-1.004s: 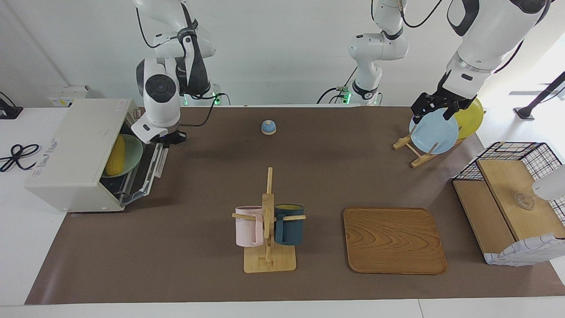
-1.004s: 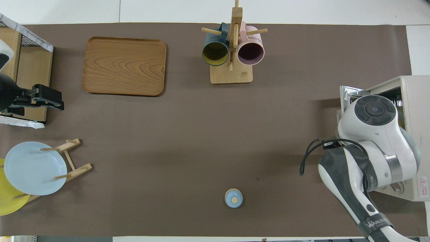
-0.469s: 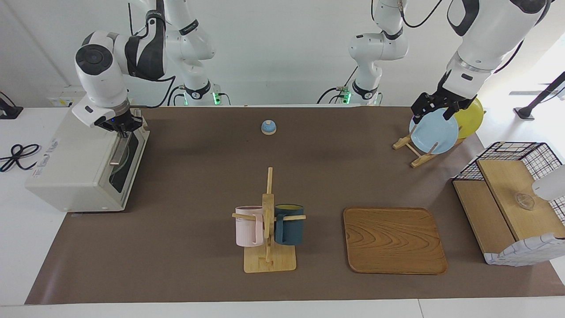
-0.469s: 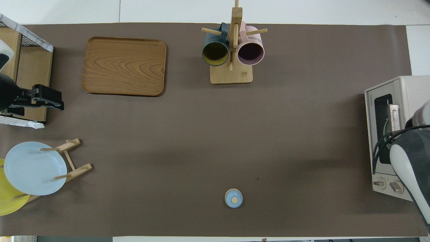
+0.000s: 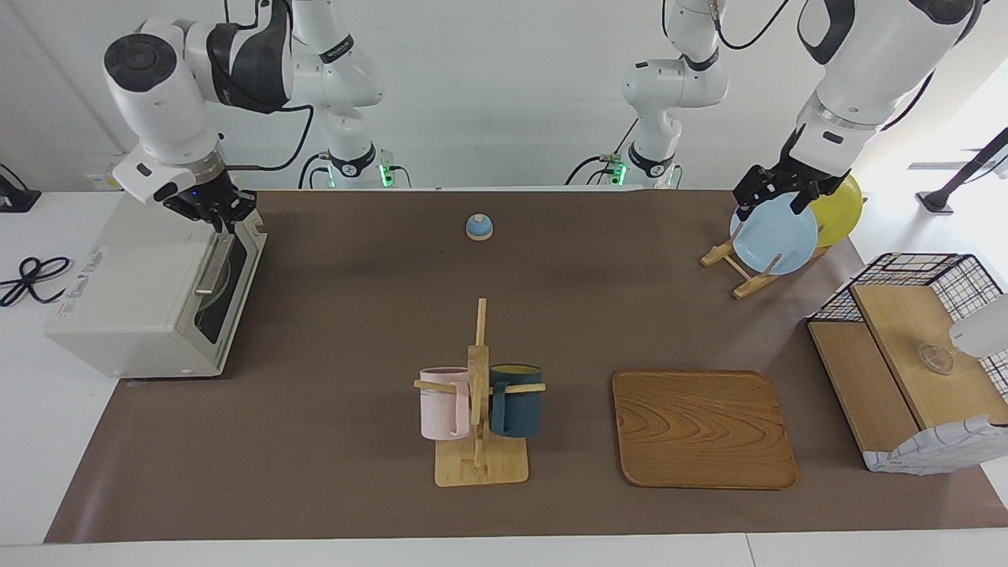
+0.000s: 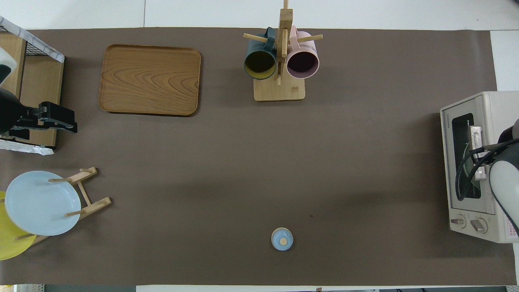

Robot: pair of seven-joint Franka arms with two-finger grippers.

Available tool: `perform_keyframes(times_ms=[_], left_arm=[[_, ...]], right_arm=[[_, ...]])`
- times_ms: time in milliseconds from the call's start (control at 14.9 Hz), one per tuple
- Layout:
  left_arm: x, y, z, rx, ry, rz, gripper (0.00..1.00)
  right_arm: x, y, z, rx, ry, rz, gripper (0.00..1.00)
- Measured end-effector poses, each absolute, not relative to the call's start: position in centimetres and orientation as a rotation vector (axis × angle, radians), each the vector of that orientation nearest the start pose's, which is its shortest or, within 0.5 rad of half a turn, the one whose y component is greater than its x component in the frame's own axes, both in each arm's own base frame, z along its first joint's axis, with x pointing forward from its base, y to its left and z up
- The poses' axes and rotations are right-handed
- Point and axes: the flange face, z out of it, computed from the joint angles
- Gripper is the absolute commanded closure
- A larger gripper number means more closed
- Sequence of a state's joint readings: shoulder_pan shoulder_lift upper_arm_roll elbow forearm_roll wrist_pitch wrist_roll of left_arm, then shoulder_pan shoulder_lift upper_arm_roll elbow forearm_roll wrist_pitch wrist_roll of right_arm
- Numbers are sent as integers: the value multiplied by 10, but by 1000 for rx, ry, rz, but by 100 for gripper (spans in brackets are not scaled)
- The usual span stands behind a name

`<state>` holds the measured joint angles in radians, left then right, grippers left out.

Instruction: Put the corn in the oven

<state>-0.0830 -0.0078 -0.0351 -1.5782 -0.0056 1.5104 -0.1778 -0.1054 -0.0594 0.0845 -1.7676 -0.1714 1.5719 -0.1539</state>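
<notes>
The cream-white oven (image 5: 134, 276) stands at the right arm's end of the table with its glass door shut and its bar handle (image 5: 211, 268) facing the table's middle. It also shows in the overhead view (image 6: 498, 109). The corn is hidden inside; through the window only a sliver of a green plate (image 5: 206, 298) shows. My right gripper (image 5: 214, 214) hangs just over the door's top edge, holding nothing. My left gripper (image 5: 776, 197) is open and empty high over the table by the wire basket, waiting; it also shows in the overhead view (image 6: 61, 121).
A mug rack (image 5: 476, 394) with a pink and a dark blue mug stands mid-table beside a wooden tray (image 5: 703, 429). A small blue knobbed lid (image 5: 479, 227) lies near the robots. A yellow plate (image 5: 841, 211) and a wire basket (image 5: 906, 354) are at the left arm's end.
One second ago the oven door hung open with the corn on a green plate inside. The right gripper swung the door shut, then rose slightly above it. The left arm has not moved.
</notes>
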Motion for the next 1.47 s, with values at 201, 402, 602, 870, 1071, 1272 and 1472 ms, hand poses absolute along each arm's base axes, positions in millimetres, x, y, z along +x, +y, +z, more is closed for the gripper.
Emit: perform_keyframes(times_ms=[201,402,602,870,1071,1272,1472], left_arm=[[542,-65,620,-3135,-93,94,0],[542,-65,620,-3135,-93,94,0],[542,-65,620,-3135,-93,94,0],[542,-65,620,-3135,-93,94,0],[542,-65,620,-3135,-93,94,0],[542,-65,620,-3135,-93,95,0],[542,-65,620,-3135,-93,95,0]], right_arm=[[537,-4,572,-3255,-294,281,60],[535,-8,572,-3187,-249,341,38],[535,-17,579,-3186,-219,330,0],[537,-23,592,-3190,-199,285,0],[537,-18,592,-3178,-210,279,0],[538,-15,593,-3177,-215,277,0],[539,-14,595,-3179,-218,257,0]])
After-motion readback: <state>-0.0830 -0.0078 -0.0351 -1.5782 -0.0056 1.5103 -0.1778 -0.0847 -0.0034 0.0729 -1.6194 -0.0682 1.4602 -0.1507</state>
